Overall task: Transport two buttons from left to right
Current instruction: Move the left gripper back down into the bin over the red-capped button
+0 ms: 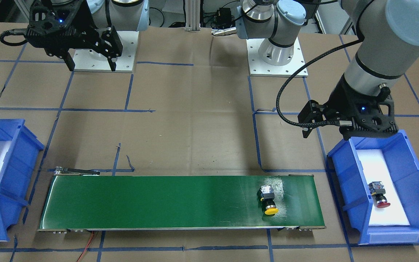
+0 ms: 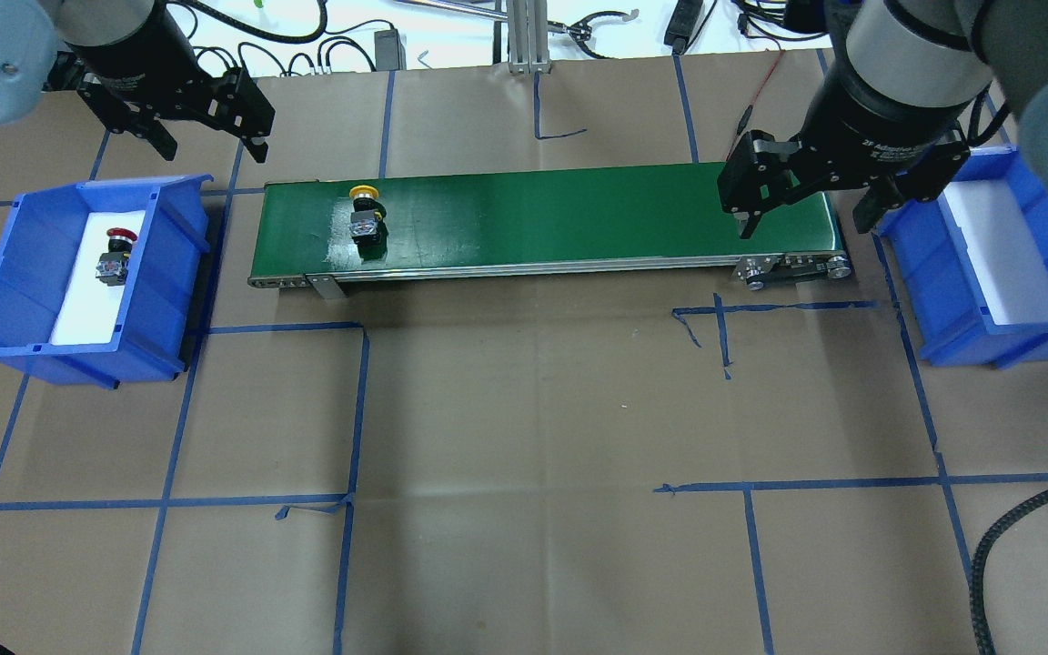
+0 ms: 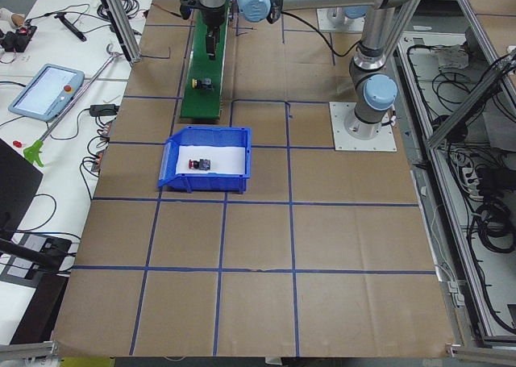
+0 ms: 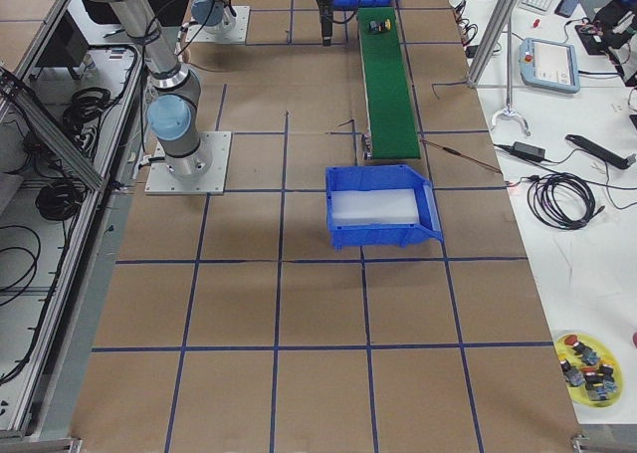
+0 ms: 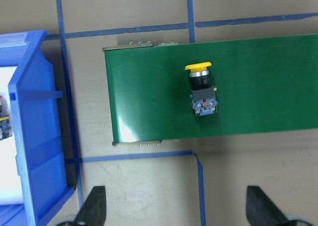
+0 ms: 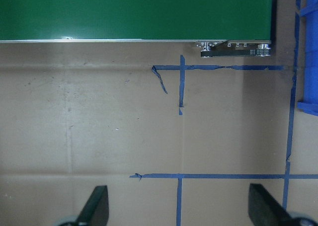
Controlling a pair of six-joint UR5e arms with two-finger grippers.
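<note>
The yellow-capped button lies on its side on the green conveyor belt near its left end; it also shows in the left wrist view and the front view. The red-capped button lies on white foam in the left blue bin. My left gripper is open and empty, hovering high over the table just in front of the belt's left end. My right gripper is open and empty high over the table in front of the belt's right part.
The right blue bin holds only white foam and stands just right of the belt. Brown paper with blue tape lines covers the table. The belt's roller bracket sticks out at its right front corner.
</note>
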